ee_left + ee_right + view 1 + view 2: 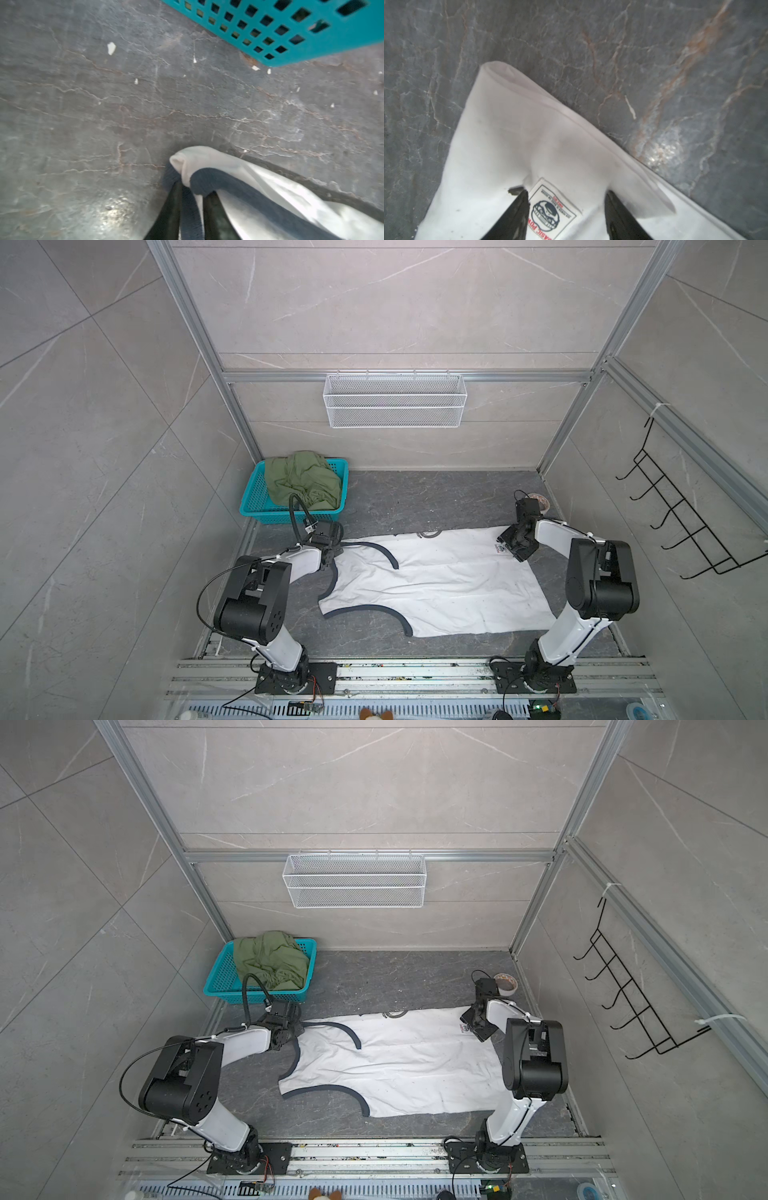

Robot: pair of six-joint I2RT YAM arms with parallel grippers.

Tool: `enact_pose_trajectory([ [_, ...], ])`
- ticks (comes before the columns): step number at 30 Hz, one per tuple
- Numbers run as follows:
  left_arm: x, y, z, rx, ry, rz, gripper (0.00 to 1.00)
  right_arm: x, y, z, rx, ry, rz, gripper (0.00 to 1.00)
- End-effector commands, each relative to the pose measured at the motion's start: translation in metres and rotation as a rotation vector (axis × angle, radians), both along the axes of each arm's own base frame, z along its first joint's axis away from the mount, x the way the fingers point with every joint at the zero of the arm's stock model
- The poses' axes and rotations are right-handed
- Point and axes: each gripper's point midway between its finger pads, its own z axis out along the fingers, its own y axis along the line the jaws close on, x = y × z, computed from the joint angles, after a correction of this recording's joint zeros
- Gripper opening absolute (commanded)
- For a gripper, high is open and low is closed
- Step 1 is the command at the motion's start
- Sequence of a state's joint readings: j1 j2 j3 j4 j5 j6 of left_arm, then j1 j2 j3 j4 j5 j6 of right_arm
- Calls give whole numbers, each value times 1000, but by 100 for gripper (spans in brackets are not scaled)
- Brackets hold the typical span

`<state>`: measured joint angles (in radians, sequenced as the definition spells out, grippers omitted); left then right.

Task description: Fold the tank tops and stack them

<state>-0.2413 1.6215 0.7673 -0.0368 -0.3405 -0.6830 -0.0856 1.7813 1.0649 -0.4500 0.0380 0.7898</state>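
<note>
A white tank top [436, 585] lies spread on the dark tabletop [436, 497] at lower centre in both top views, straps to the left and hem to the right. It looks like thin, limp cloth that should weigh little and sag or crease wherever unsupported, so it is best taken at the strap ends and hem corners. The left hand [191, 199] has a dark-trimmed strap between narrowly parted fingers, though the blurred wrist view leaves it unclear whether they grip. The right hand [566, 193] stands open over the upper right hem corner, straddling a sewn label [554, 209]. The olive tank top [303, 481] sits crumpled in a teal basket [249, 506] at centre left. Bare tabletop above the shirt offers folding room, while the basket and a tape roll [506, 982] crowd the upper corners.
</note>
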Motion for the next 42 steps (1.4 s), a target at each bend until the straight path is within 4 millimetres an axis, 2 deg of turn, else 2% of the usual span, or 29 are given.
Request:
enact_pose_trajectory([
  [1, -5, 17, 27, 21, -66, 88, 31, -6, -6, 2, -19, 16, -19, 60],
  [5, -11, 16, 54, 10, -115, 82, 42, -6, -9, 16, -39, -19, -18, 60],
  [8, -8, 6, 59, -39, -103, 58, 47, -6, -6, 17, -31, -29, -13, 60],
  [11, -2, -3, 56, -86, -92, 52, 50, -7, -6, 15, -31, -24, -11, 60],
  [13, 4, -10, 51, -108, -80, 38, 56, -7, -6, 14, -30, -23, -11, 60],
  [20, 17, -18, 25, -123, 5, 38, 59, -7, -4, 12, -19, -27, -5, 60],
  [27, 15, -15, 12, -110, 37, 51, 43, -7, -5, 10, -26, -21, -7, 60],
  [36, 14, -7, 20, -81, 15, 50, 0, -8, -8, 12, -39, -16, -14, 60],
  [42, 6, 0, 47, -73, -141, 37, 0, -11, -12, 6, -56, 22, -29, 60],
])
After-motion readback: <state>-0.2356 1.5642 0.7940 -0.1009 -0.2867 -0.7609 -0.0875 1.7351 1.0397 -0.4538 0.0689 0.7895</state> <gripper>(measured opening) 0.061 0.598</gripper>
